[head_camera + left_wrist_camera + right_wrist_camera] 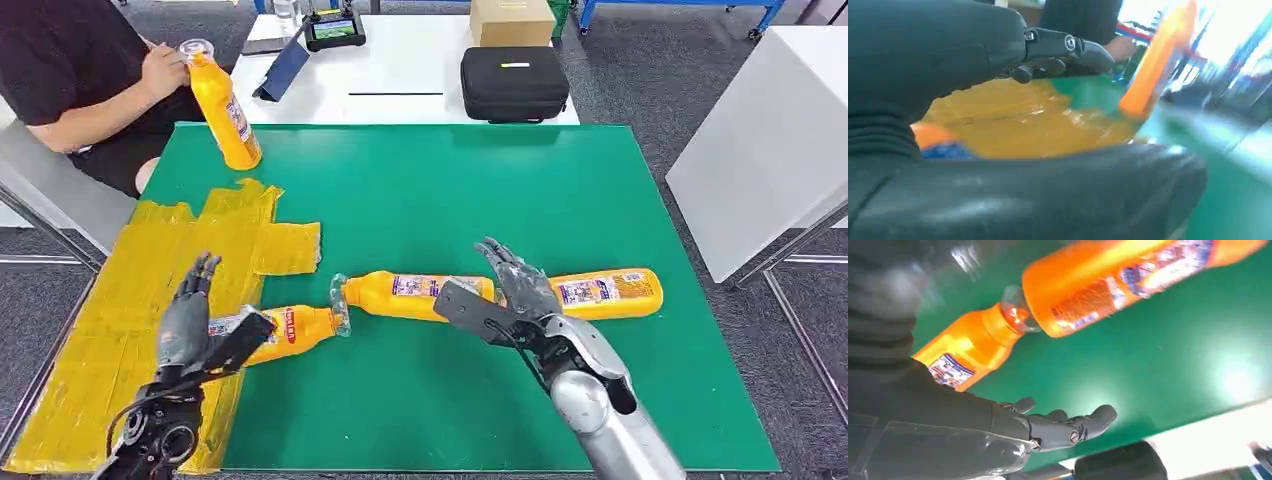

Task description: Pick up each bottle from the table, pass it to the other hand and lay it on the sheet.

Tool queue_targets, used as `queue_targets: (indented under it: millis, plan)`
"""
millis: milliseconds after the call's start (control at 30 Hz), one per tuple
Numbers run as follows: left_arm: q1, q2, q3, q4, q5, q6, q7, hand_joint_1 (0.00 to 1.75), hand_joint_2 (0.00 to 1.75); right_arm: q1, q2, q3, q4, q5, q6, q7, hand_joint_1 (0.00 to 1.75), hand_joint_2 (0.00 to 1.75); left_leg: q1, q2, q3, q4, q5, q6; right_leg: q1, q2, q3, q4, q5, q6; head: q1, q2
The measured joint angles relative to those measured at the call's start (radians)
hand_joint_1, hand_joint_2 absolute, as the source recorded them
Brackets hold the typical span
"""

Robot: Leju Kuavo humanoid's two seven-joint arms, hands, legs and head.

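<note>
Bottles first, operator — you are looking at four orange ones. One bottle (283, 333) is lying on its side at the edge of the yellow sheet (150, 300), its base end on the sheet and its cap end reaching onto the green mat (450, 190). Your left hand (190, 325) is sitting over the base end of it with fingers spread and pointing up; in the head view you cannot tell whether the thumb is touching the bottle, so the grip is uncertain. In the left wrist view the hand (998, 65) is showing its fingers extended above the yellow sheet (1023, 120).

The middle bottle (410, 296) is lying on the mat, cap almost touching the first bottle's cap. The far-right bottle (605, 292) is lying in line with it. Your right hand (515, 285) is hovering above the gap between these two, fingers open and holding nothing. The right wrist view is showing the hand (1058, 427) flat and open.

A person (70, 70) at the desk's far left corner is sitting beside the fourth bottle (222, 105), which is standing upright, its base on the mat. A black case (514, 82) and a cardboard box (511, 20) are sitting on the white desk (400, 70) behind.
</note>
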State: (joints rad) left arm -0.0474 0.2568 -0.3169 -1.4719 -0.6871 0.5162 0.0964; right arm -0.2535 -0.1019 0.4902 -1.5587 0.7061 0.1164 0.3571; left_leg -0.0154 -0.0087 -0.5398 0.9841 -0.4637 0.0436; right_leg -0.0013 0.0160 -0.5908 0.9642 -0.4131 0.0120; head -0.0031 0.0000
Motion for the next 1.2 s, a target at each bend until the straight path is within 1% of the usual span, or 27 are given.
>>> queue_targets:
  millis: [133, 267, 433, 633, 767, 967, 1200]
  plan:
    - [0.017, -0.016, 0.066, -0.136, 0.327, 0.049, -0.154, 0.00, 0.00, -0.020, -0.032, 0.009, 0.077, 0.023, -0.001, -0.019, 0.00, 1.75, 0.000, 0.000, 0.000, 0.000, 0.000, 0.000, 0.000, 0.000, 0.000, 0.000, 0.000, 0.000, 0.000, 0.000]
    - [0.029, -0.023, 0.088, -0.227, 0.447, 0.052, -0.220, 0.00, 0.00, -0.061, -0.055, 0.040, 0.159, 0.043, -0.008, -0.036, 0.00, 1.75, 0.000, 0.000, 0.000, 0.000, 0.000, 0.000, 0.000, 0.000, 0.000, 0.000, 0.000, 0.000, 0.000, 0.000]
    - [0.030, -0.031, 0.087, -0.282, 0.470, 0.051, -0.234, 0.00, 0.00, -0.108, -0.067, 0.073, 0.226, 0.051, -0.016, -0.043, 0.00, 1.75, 0.000, 0.000, 0.000, 0.000, 0.000, 0.000, 0.000, 0.000, 0.000, 0.000, 0.000, 0.000, 0.000, 0.000]
    - [0.026, -0.036, 0.083, -0.295, 0.504, 0.052, -0.257, 0.00, 0.00, -0.150, -0.072, 0.112, 0.276, 0.045, -0.019, -0.043, 0.00, 1.75, 0.000, 0.000, 0.000, 0.000, 0.000, 0.000, 0.000, 0.000, 0.000, 0.000, 0.000, 0.000, 0.000, 0.000]
    - [0.016, -0.040, 0.078, -0.294, 0.523, 0.055, -0.262, 0.00, 0.00, -0.198, -0.062, 0.157, 0.312, 0.045, -0.019, -0.045, 0.00, 1.75, 0.000, 0.000, 0.000, 0.000, 0.000, 0.000, 0.000, 0.000, 0.000, 0.000, 0.000, 0.000, 0.000, 0.000]
    - [0.011, -0.043, 0.071, -0.294, 0.532, 0.059, -0.265, 0.00, 0.00, -0.227, -0.050, 0.187, 0.339, 0.046, -0.019, -0.047, 0.00, 1.75, 0.000, 0.000, 0.000, 0.000, 0.000, 0.000, 0.000, 0.000, 0.000, 0.000, 0.000, 0.000, 0.000, 0.000]
    - [-0.008, -0.044, 0.058, -0.281, 0.583, 0.080, -0.300, 0.00, 0.00, -0.289, -0.008, 0.261, 0.409, 0.016, -0.017, -0.063, 0.00, 1.75, 0.000, 0.000, 0.000, 0.000, 0.000, 0.000, 0.000, 0.000, 0.000, 0.000, 0.000, 0.000, 0.000, 0.000]
